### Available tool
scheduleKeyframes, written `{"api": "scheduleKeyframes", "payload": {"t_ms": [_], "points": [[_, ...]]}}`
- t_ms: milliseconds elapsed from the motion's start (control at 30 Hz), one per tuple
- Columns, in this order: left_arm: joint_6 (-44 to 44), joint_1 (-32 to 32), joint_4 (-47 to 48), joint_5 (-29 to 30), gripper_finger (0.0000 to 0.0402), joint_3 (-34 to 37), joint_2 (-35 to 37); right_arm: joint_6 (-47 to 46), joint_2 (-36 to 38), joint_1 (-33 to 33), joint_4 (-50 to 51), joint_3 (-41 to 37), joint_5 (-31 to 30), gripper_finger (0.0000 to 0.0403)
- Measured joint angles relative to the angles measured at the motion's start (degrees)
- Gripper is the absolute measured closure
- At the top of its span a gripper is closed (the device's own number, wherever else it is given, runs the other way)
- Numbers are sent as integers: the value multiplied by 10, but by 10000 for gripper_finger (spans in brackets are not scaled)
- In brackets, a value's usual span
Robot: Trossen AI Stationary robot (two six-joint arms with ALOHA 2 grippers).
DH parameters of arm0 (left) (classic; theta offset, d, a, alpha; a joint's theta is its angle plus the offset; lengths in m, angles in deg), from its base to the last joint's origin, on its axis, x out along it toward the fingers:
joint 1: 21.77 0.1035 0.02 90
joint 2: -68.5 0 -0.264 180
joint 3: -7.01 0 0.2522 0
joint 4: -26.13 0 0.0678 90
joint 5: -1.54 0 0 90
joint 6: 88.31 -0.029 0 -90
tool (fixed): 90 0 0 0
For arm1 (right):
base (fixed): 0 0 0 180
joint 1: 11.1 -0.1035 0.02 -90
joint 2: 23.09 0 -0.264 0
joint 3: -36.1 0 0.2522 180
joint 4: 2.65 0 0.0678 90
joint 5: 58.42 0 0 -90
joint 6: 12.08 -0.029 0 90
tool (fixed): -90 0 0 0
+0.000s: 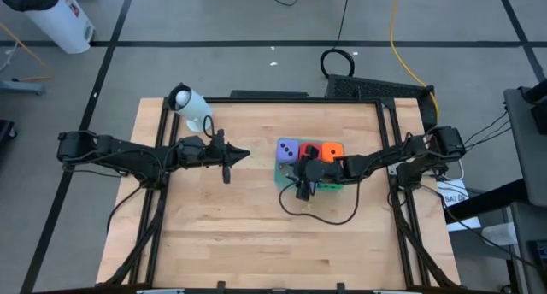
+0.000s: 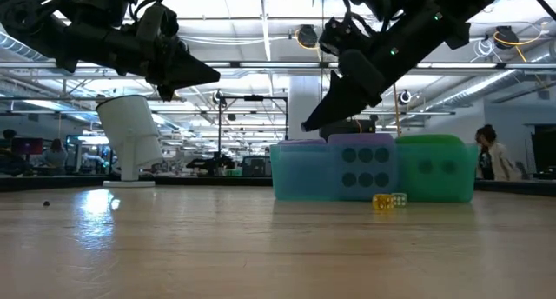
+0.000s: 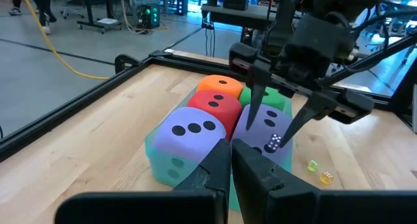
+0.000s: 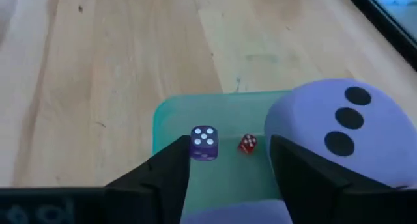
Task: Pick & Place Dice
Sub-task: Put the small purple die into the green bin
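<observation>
- The right gripper [image 4: 228, 150] hung low over the deep translucent teal bin [image 4: 176, 113], right of centre in the high view, with its jaws apart and gripping nothing.
- A small translucent purple die [image 4: 204, 143] sat between those fingers, apparently clinging to a fingertip above the bin floor, with a tiny red die [image 4: 247, 144] just beside it.
- This looked like the start of a grasp. The next move likely called for closing the jaws on the purple die.
- The large foam dice crowded the same bin: a purple foam cube with three dark pips [image 3: 189, 129], a second purple foam cube [image 3: 257, 123], a red foam cube [image 3: 215, 103], an orange foam cube [image 3: 221, 86] and a green foam cube [image 3: 277, 101]. They left little room beside the fingers.
- Two tiny yellowish dice [image 3: 313, 165] lay on the wooden table [image 1: 214, 234] just outside the bin, possibly next to be fetched.
- A black cable [image 1: 318, 215] looped below the bin in the high view and could snag.
- The left gripper [image 3: 232, 146] waited left of centre, jaws together and empty.
- A white cylindrical object [image 1: 192, 106] stood in the table's upper-left corner, well apart.
</observation>
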Motion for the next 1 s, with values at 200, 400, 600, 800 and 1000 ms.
{"api": "scheduleKeyframes", "payload": {"t_ms": [200, 400, 600, 800, 1000], "points": [[12, 0, -2, -2, 376, 0, 0, 51, 0, 0, -7, 0, -1, 240], [63, -1, -5, -3, 376, 0, 0, 76, 0, 5, -10, 0, -4, 258], [103, -2, -7, 1, 376, 0, 0, 84, 0, 3, -14, 0, -1, 261], [111, -2, 2, 29, 376, 0, 0, 104, 0, -4, -19, 0, -1, 261], [118, -6, -55, 8, 376, 0, 0, 135, 0, -8, -19, 0, -2, 259]]}}
